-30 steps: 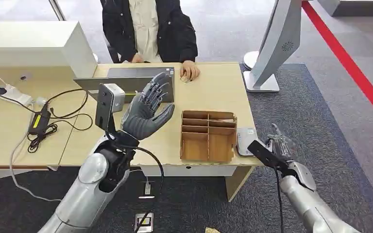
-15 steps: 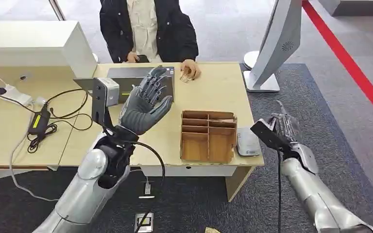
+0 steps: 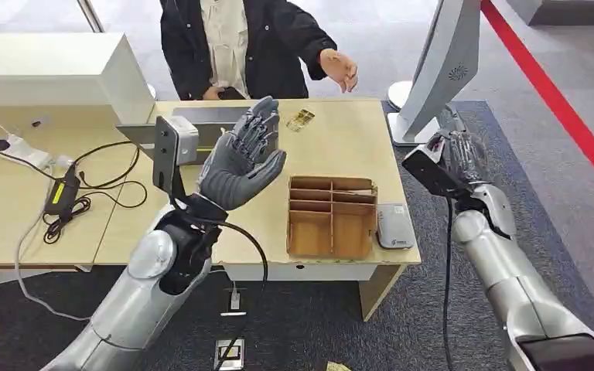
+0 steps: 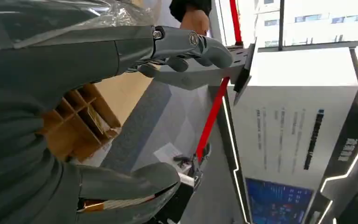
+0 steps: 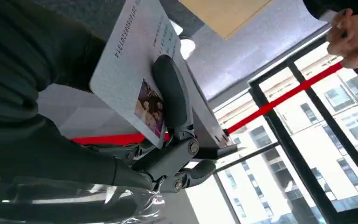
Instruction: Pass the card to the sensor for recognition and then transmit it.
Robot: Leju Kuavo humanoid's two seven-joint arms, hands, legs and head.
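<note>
My right hand (image 3: 459,152) is raised beside the desk's right end, near the foot of the white kiosk. The right wrist view shows that hand (image 5: 135,163) pressing a pale card (image 5: 135,60) with printed numbers and a small photo under its thumb. A small grey card sensor (image 3: 394,226) lies on the desk's front right corner, below and left of that hand. My left hand (image 3: 241,160) is held up over the desk, palm open, fingers spread, holding nothing; it also appears as my left hand (image 4: 74,60) in the left wrist view. A person's hand (image 3: 339,68) reaches out toward my right hand.
A wooden divided tray (image 3: 331,216) stands beside the sensor. A laptop (image 3: 201,124), a small shiny object (image 3: 300,119), cables with a power adapter (image 3: 62,193) and a white box (image 3: 54,73) occupy the desk (image 3: 340,147). The white kiosk (image 3: 433,77) stands right of it.
My right arm has risen from beside the sensor up toward the kiosk, carrying the card. The person lifted a hand off the desk and stretched it out to the right. My left hand barely moved.
</note>
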